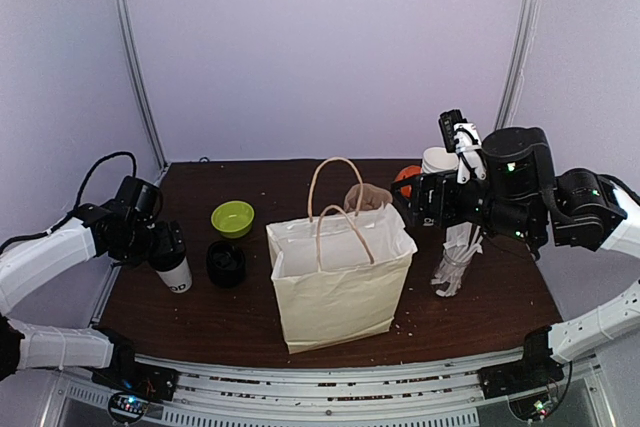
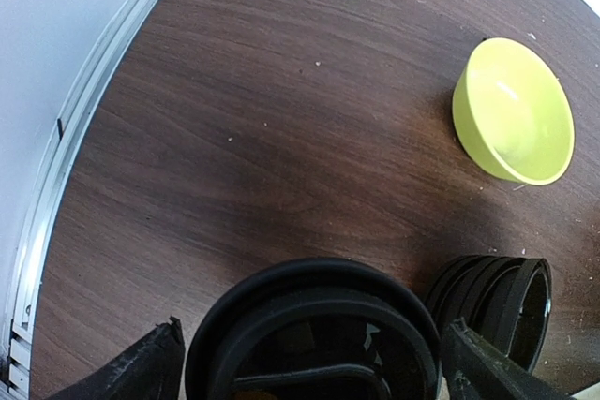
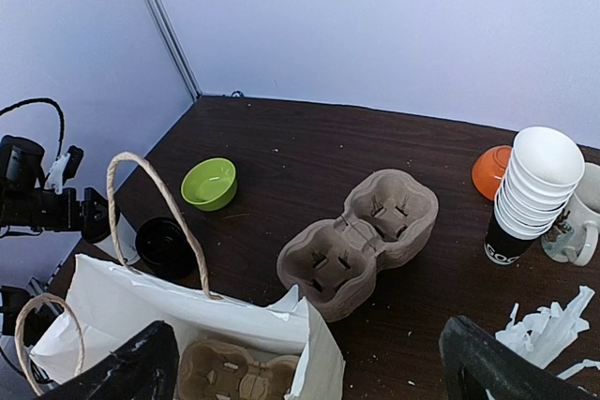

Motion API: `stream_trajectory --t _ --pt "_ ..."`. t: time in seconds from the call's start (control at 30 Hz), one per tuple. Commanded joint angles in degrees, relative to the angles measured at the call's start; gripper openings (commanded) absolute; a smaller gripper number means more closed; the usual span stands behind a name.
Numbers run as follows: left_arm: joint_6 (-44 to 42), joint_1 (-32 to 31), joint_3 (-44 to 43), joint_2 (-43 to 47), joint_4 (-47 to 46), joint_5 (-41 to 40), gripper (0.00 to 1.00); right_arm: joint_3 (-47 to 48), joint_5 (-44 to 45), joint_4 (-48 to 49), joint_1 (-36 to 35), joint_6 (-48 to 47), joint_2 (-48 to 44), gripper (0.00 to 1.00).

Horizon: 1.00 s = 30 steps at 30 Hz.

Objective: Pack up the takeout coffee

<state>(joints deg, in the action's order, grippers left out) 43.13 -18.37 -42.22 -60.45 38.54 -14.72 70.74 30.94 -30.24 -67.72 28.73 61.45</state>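
The takeout coffee [image 1: 175,269], a white paper cup with a black lid and black print near its base, stands at the table's left. My left gripper [image 1: 163,247] is open around its top. In the left wrist view the black lid [image 2: 314,325] fills the gap, with one finger on each side and my left gripper [image 2: 309,362] right over it. My right gripper [image 1: 425,202] hangs open and empty in the air at the right of the white paper bag [image 1: 340,272]. The right wrist view looks down from my right gripper [image 3: 314,372] into the bag [image 3: 187,311], where a cardboard cup carrier [image 3: 234,374] lies.
A short stack of black lids [image 1: 226,263] and a green bowl [image 1: 232,217] sit right of the cup. A second cardboard carrier [image 3: 361,241] lies behind the bag. A stack of white cups [image 3: 534,185], an orange bowl [image 3: 490,171], a mug [image 3: 586,217] and white wrapping [image 1: 455,262] occupy the right side.
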Motion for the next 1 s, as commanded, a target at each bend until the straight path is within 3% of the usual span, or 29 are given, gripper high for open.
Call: stream_trajectory --t 0.0,0.63,0.97 --pt "-1.86 0.44 -0.56 -0.32 -0.23 1.22 0.98 0.9 0.29 -0.55 0.33 0.45 -0.48 1.0" --pt "-1.27 0.41 -7.78 5.64 8.45 2.86 0.98 0.23 -0.05 -0.15 0.36 0.19 -0.8 1.0" --pt "-0.15 0.49 -4.88 2.08 3.62 4.39 0.98 -0.11 -0.66 0.2 0.38 0.27 -0.78 1.0"
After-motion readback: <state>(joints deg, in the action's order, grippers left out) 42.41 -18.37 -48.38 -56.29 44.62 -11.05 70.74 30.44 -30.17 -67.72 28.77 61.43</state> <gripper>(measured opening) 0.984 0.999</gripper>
